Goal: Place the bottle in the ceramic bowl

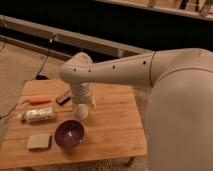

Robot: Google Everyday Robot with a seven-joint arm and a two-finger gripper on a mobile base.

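1. Looking over the wooden table, we see the robot's white arm reaching in from the right and bending downward over the middle of the tabletop.
2. We find the gripper at the lower end of that arm, pointing straight down, its pale tip well above the wood.
3. It hangs just behind the bowl and slightly to the right of it.
4. We cannot tell whether the gripper is released or clenched; its tip shows to us only as one rounded pale shape.
5. We see the bottle lying on its side near the left edge of the table, its pale label facing up.
6. It rests on the wood, outside the bowl and well apart from the gripper.
7. The bowl is round, dark purple and glossy, and it stands upright toward the front of the table, with a dark inside.
8. A flat grey-beige sponge lies at the front left, just beside the bowl and in front of the bottle.
9. Behind the bottle we see a slim orange object, and a small dark object lies to its right, near the lower part of the arm.
10. Beyond the table's left side we make out pale carpet with a dark cable running across it.
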